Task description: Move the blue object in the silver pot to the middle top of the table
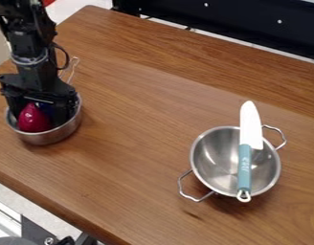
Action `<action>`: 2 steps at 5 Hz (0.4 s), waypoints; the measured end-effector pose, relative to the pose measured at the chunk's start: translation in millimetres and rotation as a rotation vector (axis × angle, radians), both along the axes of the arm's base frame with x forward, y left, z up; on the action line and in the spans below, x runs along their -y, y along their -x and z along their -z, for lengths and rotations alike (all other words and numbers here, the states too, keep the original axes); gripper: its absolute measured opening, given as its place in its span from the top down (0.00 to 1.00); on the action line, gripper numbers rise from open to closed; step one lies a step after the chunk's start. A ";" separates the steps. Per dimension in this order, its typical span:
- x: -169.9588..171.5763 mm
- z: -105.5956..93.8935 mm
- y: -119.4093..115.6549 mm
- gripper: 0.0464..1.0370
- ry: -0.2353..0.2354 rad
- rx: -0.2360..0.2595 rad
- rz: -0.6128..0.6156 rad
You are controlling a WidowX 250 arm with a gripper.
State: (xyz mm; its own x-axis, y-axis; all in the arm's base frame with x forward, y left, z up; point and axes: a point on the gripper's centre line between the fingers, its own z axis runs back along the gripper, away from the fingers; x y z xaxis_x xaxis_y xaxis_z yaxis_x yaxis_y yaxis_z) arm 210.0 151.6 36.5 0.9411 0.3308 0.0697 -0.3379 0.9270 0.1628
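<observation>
The wooden table (134,100) carries a silver pot (52,137) at left; a two-handled bowl (214,160), right.

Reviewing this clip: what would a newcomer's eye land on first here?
Probably the knife, with its white blade and blue handle, lying across the metal pot at lower right. Next, the bright red object in the other pot, at the left, where the black gripper is lowered in. A dark blue object sits beside the red one, much easier to miss.
</observation>
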 end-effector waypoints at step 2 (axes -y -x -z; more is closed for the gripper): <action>-2.1 0.9 -4.3 0.40 -0.019 0.030 -0.008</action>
